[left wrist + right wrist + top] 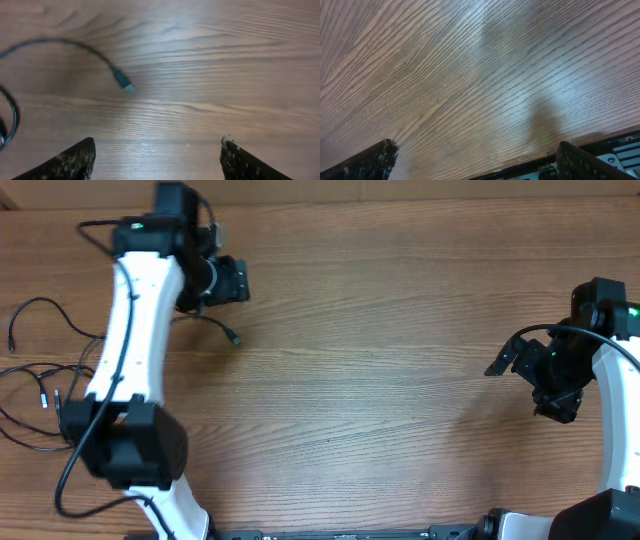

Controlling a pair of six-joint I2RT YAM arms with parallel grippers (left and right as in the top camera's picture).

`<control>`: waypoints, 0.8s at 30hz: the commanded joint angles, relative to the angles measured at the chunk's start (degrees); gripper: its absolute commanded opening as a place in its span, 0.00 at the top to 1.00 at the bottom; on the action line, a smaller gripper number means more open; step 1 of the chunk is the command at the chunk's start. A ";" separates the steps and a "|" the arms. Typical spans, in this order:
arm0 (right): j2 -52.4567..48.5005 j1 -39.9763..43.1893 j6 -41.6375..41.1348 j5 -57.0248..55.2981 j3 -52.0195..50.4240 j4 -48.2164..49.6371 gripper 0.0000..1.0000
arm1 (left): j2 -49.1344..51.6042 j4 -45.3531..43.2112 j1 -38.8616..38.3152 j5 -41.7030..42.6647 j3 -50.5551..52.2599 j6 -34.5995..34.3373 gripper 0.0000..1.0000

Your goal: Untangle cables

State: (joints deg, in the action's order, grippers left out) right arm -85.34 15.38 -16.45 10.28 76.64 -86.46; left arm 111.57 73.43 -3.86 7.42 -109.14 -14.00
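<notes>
The cables (pixel 44 395) lay in loose, overlapping loops at the far left of the wooden surface (pixel 380 380), partly hidden under the left arm. One greenish cord (pixel 75 44) trailed out to the right and ended in a small plug (pixel 123 81). The left tool (pixel 157 150) hung well above the surface with its jaws spread wide and nothing between them, the plug lying a little ahead of it and to the left. The right tool (pixel 475 155) was well apart at the right side, also spread and empty over bare wood. The cords looked very light, thin and limp, so they would likely drag and slide on the smooth wood instead of lifting cleanly, and a pull on one strand would probably tug the others along. The plug seemed the best place to take hold, being the thickest, stiffest part, or else the cord just behind it, where a pinch low to the surface could catch it.
</notes>
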 commanded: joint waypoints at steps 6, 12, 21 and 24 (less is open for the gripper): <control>0.37 0.02 0.44 0.50 -0.09 0.15 0.00 | 9.11 -1.60 -1.44 -9.44 -0.68 -23.54 0.09; 0.37 0.02 0.44 0.50 -0.11 -0.33 0.00 | 14.78 -4.70 -1.42 -5.05 -0.68 -24.22 0.08; 0.37 0.02 0.44 0.50 -0.11 -0.68 0.00 | 19.26 -5.88 -1.42 -5.40 -0.68 -24.39 0.14; 0.37 0.02 0.44 0.50 -0.11 -0.70 0.00 | 19.96 -6.40 -1.42 -6.84 -0.68 -24.59 0.13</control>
State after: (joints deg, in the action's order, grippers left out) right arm -85.34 15.38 -16.45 10.28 76.64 -87.09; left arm 129.95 67.44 -5.43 1.83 -109.14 -37.45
